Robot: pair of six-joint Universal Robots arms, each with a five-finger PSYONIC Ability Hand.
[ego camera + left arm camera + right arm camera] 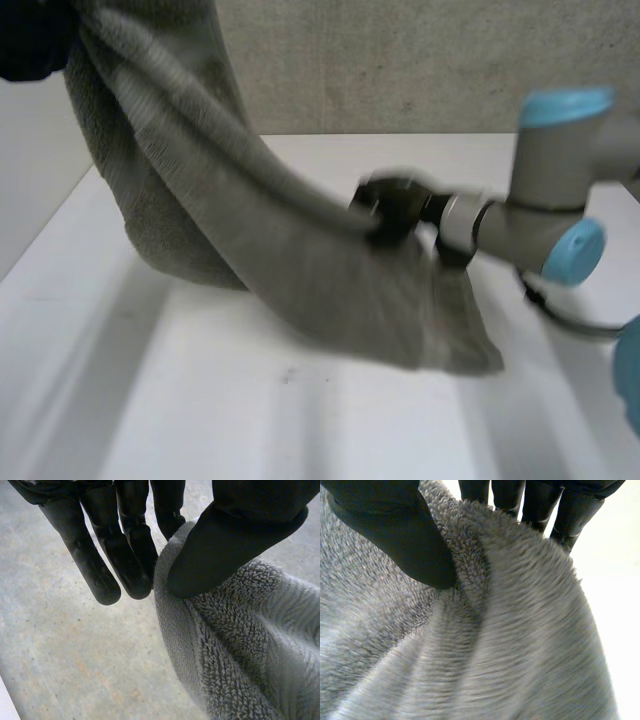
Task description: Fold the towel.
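A grey terry towel (pixel 250 230) hangs in the air above the white table (pixel 300 420), stretched from the upper left down to the middle. My left hand (pixel 35 40) is raised high at the left; in the left wrist view its thumb (pixel 225 545) pinches the towel's hemmed edge (pixel 210 645) against the fingers (pixel 125 555). My right hand (pixel 395 205) holds the towel's lower end at mid table. Seen from the right wrist, the thumb (pixel 395 530) presses a fold of towel (pixel 495 630) against the fingers (pixel 540 505). The towel's loose end (pixel 455 340) hangs below the right hand.
A grey wall (pixel 420 60) stands behind the table's far edge. The right arm (pixel 560 200) reaches in from the right. The table's left edge (pixel 50 230) runs diagonally beside the hanging towel.
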